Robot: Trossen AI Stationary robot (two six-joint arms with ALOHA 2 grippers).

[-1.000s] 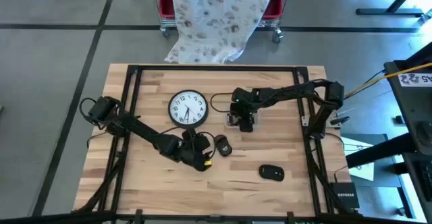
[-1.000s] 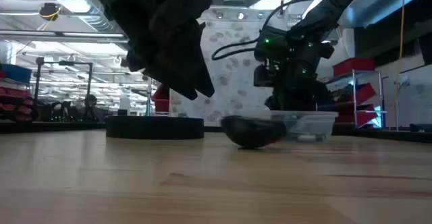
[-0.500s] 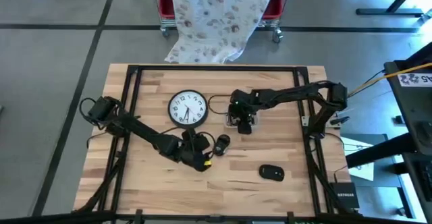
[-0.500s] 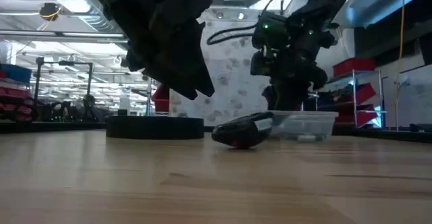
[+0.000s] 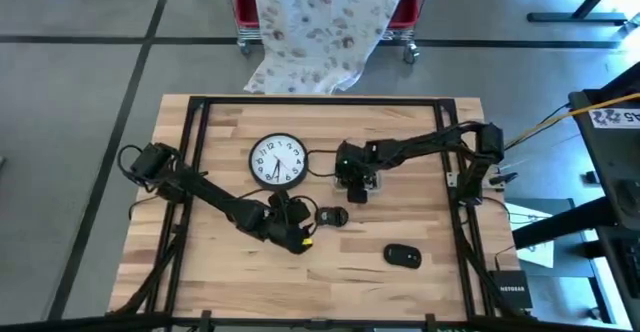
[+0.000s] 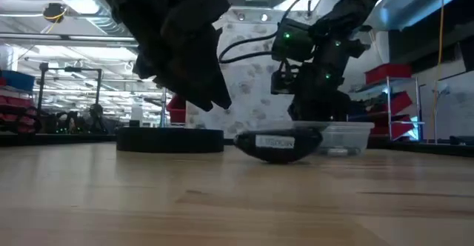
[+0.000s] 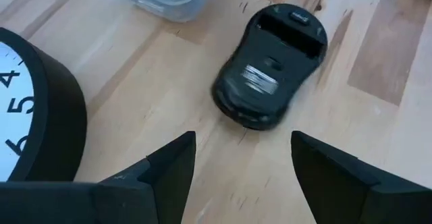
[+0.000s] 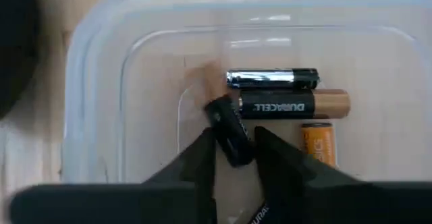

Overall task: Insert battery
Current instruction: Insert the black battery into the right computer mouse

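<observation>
Two pincers over the wooden table: left pincer released, right pincer grasping a battery.

Bare table in front; clock crowds mouse.

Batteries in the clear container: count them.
5 visible: one black-and-silver battery, a Duracell beside it, an orange one, another Duracell partly showing at the bottom, and a dark one between the right claw's fingers. Others may be hidden.
</observation>
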